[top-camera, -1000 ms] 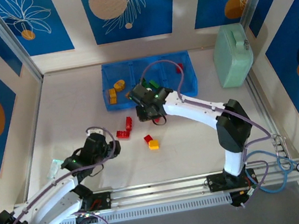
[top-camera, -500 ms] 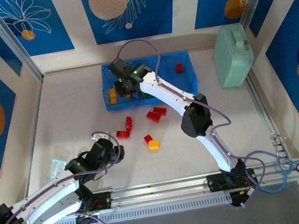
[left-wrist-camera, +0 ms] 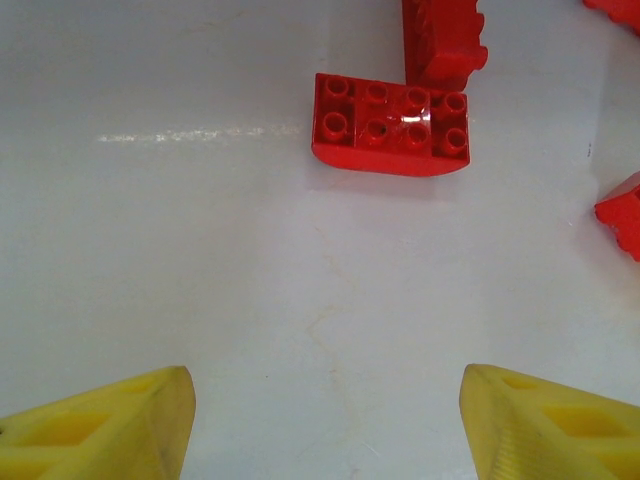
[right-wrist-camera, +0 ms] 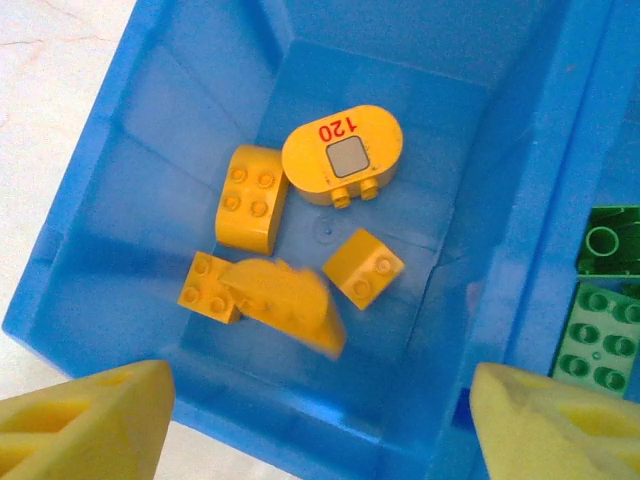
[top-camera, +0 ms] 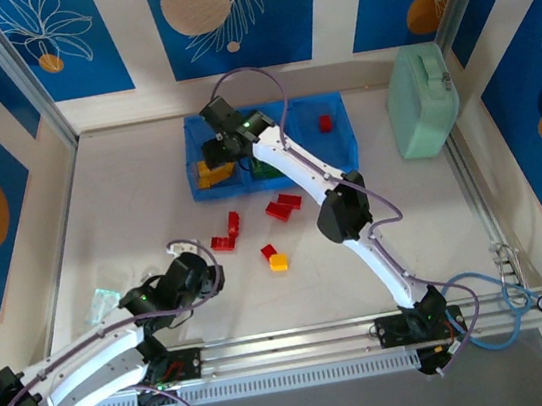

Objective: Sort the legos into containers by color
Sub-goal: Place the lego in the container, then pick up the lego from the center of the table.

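My right gripper (right-wrist-camera: 320, 420) gapes empty over the tray (right-wrist-camera: 130, 180); I fear the blurred yellow brick (right-wrist-camera: 285, 300) bounces out; my left gripper (left-wrist-camera: 325, 430), open and empty, may nudge the red brick (left-wrist-camera: 390, 125).

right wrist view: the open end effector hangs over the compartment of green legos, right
Not green. The right wrist view shows the open right end effector over the compartment of yellow legos; the green legos lie in the neighbouring one.

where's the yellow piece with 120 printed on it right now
In the right wrist view the yellow 120 piece lies in the left-hand compartment of the blue tray, right beside a yellow two-by-two brick.
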